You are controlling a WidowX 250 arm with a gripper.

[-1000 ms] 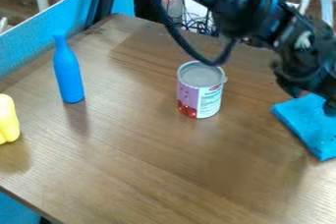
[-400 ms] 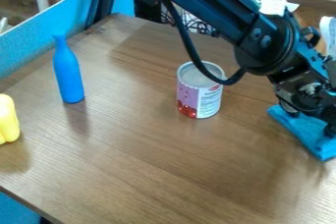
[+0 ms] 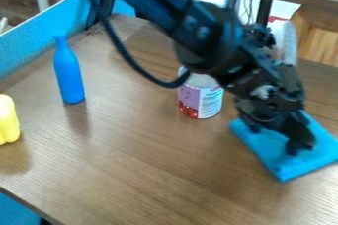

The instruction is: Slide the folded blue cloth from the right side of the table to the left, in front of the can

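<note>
Gripper (image 3: 298, 149) at blue cloth (image 3: 280, 168) | open, grip: cannot tell | 1 can (image 3: 200, 102) nearby

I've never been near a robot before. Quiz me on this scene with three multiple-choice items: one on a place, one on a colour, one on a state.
1. Where is the gripper?
A) By the yellow thing
B) Behind the bottle
C) At the cloth

2. What colour is the bottle?
A) Blue
B) Red
C) White

3. How is the can?
A) Lying on its side
B) Upright
C) Leaning on the bottle

Answers:
1. C: the gripper is down at the cloth, on the right of the picture.
2. A: the bottle is blue from neck to base.
3. B: its side rises straight from its base, though the arm hides part of the top.
</note>
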